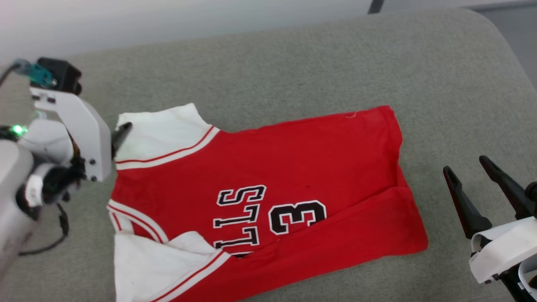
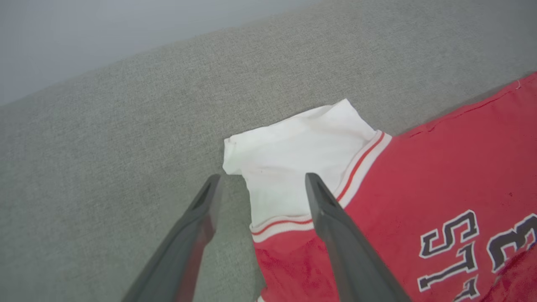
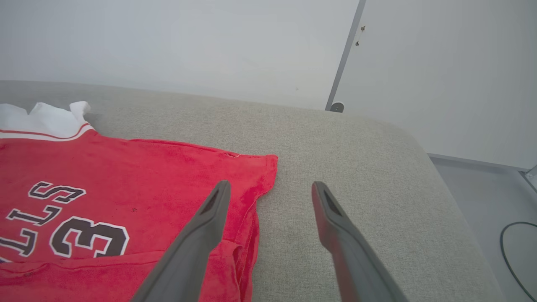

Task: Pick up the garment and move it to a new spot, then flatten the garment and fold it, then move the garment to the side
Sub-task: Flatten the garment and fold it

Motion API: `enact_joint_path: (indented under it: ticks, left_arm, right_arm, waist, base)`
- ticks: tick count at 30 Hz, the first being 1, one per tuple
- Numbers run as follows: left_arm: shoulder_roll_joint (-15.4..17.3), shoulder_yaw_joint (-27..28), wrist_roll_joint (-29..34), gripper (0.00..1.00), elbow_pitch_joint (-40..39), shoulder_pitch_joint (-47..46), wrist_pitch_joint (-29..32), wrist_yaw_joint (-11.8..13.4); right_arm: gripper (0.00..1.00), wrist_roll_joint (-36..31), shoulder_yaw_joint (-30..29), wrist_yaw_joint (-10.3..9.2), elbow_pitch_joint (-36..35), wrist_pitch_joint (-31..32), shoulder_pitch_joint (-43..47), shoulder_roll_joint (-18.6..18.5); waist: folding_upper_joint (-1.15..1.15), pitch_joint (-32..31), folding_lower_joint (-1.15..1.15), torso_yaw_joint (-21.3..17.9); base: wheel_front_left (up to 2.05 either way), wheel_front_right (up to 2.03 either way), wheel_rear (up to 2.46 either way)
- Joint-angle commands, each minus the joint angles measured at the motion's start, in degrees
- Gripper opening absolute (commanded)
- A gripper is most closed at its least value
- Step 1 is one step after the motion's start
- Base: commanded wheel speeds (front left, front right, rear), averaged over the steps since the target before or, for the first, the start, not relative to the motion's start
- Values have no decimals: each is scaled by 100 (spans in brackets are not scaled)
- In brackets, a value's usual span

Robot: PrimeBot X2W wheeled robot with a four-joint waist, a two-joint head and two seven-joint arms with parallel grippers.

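1. Grey upholstered cushion [image 1: 293, 63] before a pale wall: this is your work surface.
2. The garment [image 1: 260, 167], a red jersey with white sleeves, lies spread on the cushion. Its collar points to the robot's left and its hem to the right. The near long edge is folded over the lettering.
3. Left gripper [image 2: 262, 178]: fingers spread and empty, poised over the far white sleeve [image 2: 293, 147].
4. Right gripper [image 3: 270, 184]: fingers spread and empty, just beside the hem corner [image 3: 262, 167].
5. Handling, as a judgement: expect a light, limp cloth that sags and creases but isn't fragile. Pinch at the shoulder trim and the hem corner, catching both layers, so you lift it evenly.
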Motion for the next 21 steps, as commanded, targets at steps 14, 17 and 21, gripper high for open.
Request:
enact_joint_path:
  ticks: [14, 17, 21]
  left_arm:
    - [-381, -162, 141, 100, 1940, -965, 525, -410]
    - [-472, -246, 158, 100, 2237, -1059, 678, -460]
    - [-612, -350, 189, 100, 2605, -1104, 786, -507]
  right_arm:
    - [100, 50, 48, -6, 31, -152, -42, 85]
    - [100, 64, 54, -6, 36, -121, -71, 92]
    - [100, 84, 81, -6, 20, -70, -117, 87]
  waist:
    - [0, 685, 0, -462]
    - [0, 733, 0, -464]
    - [0, 786, 0, -459]
  base:
    - [0, 0, 0]
    - [0, 0, 0]
    - [0, 0, 0]
